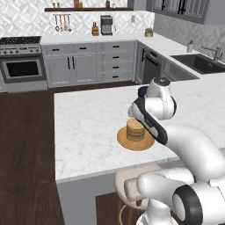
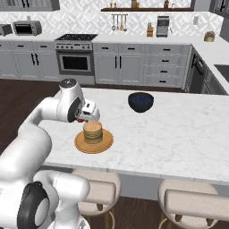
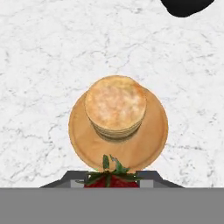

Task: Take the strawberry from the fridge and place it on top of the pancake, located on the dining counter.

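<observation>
strawberry [image 3: 111, 178] | clamped in gripper [image 2: 86, 117], half cut off | apparently above pancake [image 3: 115, 104] plate [image 3: 151, 144]

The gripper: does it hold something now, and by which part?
The gripper holds the strawberry by its red sides, green leaves facing the camera.

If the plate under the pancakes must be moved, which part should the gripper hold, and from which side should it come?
Probably the bare rim of the plate, on the side toward the stools. The pancake stack sits about in the middle of the plate, so the free rim is about equally wide all round. The rim is thin and low, so one finger would need to slide under it. The gripper is shut on the strawberry now.
</observation>
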Tool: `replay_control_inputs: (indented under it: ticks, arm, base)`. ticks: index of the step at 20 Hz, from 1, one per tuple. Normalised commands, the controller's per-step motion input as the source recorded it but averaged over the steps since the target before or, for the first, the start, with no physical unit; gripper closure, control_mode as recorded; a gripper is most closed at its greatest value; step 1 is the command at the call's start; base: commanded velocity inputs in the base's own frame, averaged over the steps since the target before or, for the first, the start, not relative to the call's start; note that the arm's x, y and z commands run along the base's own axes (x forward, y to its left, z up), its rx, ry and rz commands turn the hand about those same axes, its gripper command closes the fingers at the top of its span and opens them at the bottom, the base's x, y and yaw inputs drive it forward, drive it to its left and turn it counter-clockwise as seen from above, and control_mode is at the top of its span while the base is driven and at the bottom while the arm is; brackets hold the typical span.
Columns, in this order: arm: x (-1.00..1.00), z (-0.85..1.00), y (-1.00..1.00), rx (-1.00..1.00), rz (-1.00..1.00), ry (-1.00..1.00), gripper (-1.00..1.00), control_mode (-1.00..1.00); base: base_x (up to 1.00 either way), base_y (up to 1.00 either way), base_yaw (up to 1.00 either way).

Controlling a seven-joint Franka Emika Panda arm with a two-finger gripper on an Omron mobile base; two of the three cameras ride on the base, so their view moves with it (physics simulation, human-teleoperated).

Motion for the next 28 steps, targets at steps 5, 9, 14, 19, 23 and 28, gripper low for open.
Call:
replay_control_inputs:
  ticks: [5,9,14,19,23,28]
  arm:
    - [0.79,-0.47,0.00,-0.05,0.00,0.00,1.00,-1.00]
    - [0.36,-0.49,0.00,-0.08,0.00,-0.04,1.00,-1.00]
    - [0.00,-0.44,-0.09,-0.01,0.00,0.04,1.00,-1.00]
    - [0.15,-0.23,-0.14,0.00,0.00,0.01,1.00,-1.00]
    - [0.21,-0.01,0.00,0.00,0.00,0.00,1.00,-1.00]
    - [0.16,0.00,0.00,0.00,0.00,0.00,1.00,-1.00]
  base:
    - [0.00,0.00,0.00]
    - [0.00,0.00,0.00]
    - [0.00,0.00,0.00]
    - [0.00,0.00,0.00]
    - [0.00,0.00,0.00]
    - [0.00,0.00,0.00]
